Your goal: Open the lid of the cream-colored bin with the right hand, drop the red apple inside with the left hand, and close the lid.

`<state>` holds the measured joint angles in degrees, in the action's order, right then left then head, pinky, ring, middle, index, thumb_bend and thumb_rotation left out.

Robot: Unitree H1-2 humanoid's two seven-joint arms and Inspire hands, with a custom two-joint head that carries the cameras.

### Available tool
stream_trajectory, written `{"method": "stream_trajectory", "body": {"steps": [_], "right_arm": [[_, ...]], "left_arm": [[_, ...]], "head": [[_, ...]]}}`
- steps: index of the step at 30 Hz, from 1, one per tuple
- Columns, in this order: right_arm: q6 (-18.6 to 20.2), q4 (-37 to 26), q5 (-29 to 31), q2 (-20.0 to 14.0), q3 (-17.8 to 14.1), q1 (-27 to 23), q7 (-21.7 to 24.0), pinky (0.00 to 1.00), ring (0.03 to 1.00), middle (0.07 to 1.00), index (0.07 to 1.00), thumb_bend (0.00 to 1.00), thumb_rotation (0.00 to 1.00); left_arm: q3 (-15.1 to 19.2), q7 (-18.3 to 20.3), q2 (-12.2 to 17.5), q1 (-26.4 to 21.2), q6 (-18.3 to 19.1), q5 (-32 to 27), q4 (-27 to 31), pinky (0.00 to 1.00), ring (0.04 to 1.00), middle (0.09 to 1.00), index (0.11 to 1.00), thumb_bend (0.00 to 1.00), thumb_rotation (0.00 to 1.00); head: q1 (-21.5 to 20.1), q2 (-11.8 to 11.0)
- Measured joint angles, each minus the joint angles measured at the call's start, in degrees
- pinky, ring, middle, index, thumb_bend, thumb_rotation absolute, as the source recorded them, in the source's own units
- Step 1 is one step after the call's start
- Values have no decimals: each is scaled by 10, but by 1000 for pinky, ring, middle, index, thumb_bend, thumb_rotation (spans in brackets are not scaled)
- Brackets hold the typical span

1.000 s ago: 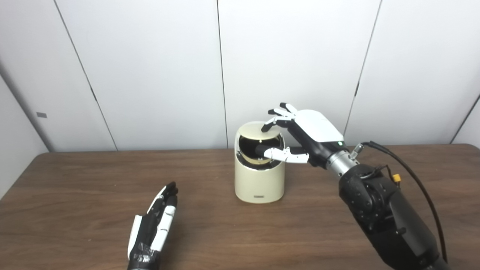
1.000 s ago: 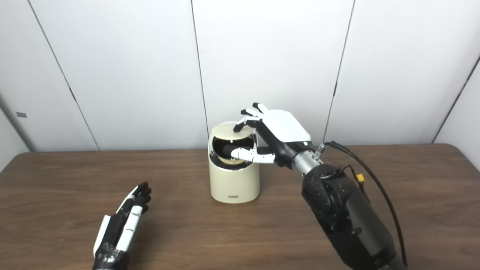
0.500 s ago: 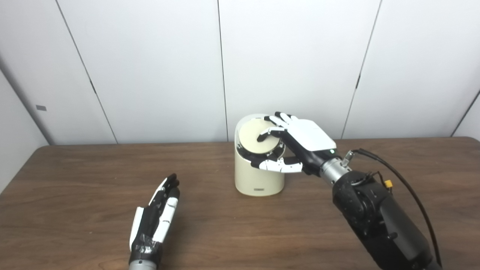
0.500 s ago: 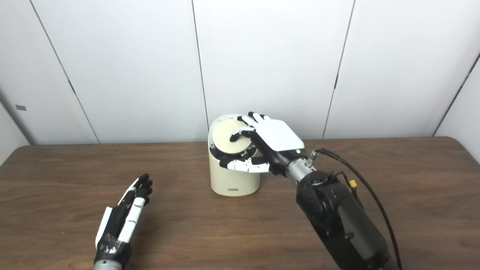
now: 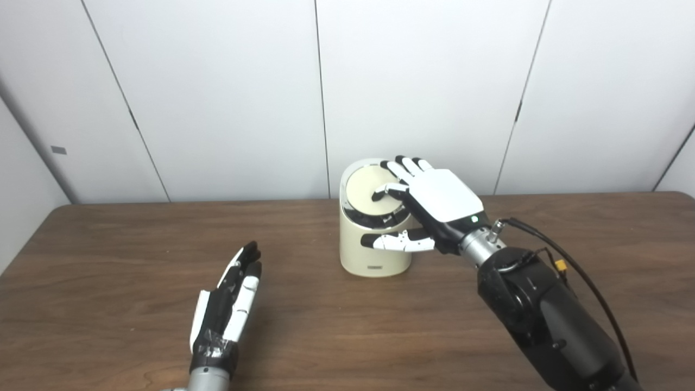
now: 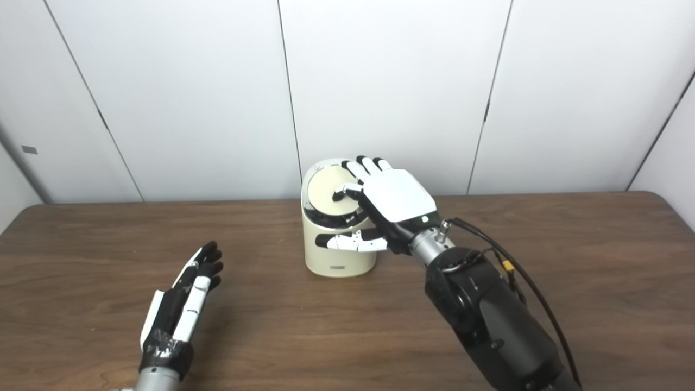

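Bin [image 5: 373, 239], cream-coloured, stands mid-worktop [image 5: 108, 304] near the back wall, w/ its round lid [image 5: 365, 193] lying down flat in the sloped top, so it looks closed or v. nearly. Right hand [image 5: 434, 203] lies over the lid's right side, fingers spread across it, thumb out along the bin's front wall; pressing rather than gripping, nothing held. Left hand [image 5: 228, 309] hovers above the worktop well to the left, fingers straight and together-ish, empty. No red apple visible anywhere, so prob. already inside, though can't confirm. Judged: task at its last step; only pulling the right hand away is left.
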<state>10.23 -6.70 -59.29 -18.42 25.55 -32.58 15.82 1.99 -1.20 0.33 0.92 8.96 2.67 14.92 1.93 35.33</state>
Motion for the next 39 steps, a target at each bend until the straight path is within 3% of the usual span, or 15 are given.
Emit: {"method": "stream_trajectory", "body": {"steps": [9, 18, 25, 32, 36, 39], "right_arm": [[-7, 3, 1, 4, -7, 3, 0, 1000, 1000, 1000, 756, 553, 957], [12, -24, 69, 37, -70, 41, 4, 1000, 1000, 983, 821, 514, 962], [33, -106, 87, 31, -130, 47, 14, 992, 1000, 975, 838, 501, 971], [41, -114, 111, 31, -170, 128, 10, 923, 986, 948, 855, 492, 929], [33, -87, 127, 30, -186, 165, -18, 899, 977, 946, 859, 471, 870], [29, -66, 168, 33, -201, 193, -31, 911, 982, 959, 893, 467, 936]], "left_arm": [[-1, -2, -5, 0, 1, -1, 0, 922, 923, 928, 946, 576, 805], [2, -2, -5, 0, 4, -5, 1, 930, 923, 930, 956, 572, 793], [6, -2, -4, -3, 5, -7, 1, 916, 918, 930, 959, 554, 789], [14, -2, -1, -3, 5, -13, 7, 923, 921, 935, 959, 533, 811], [20, 5, 15, -2, 1, -16, 20, 933, 929, 943, 963, 529, 821], [33, 6, 22, 6, -3, -35, 20, 954, 934, 943, 958, 518, 811]], "head": [[2, -2], [-3, -4], [-5, -7], [-2, -8], [-1, -7], [-4, -7]]}}
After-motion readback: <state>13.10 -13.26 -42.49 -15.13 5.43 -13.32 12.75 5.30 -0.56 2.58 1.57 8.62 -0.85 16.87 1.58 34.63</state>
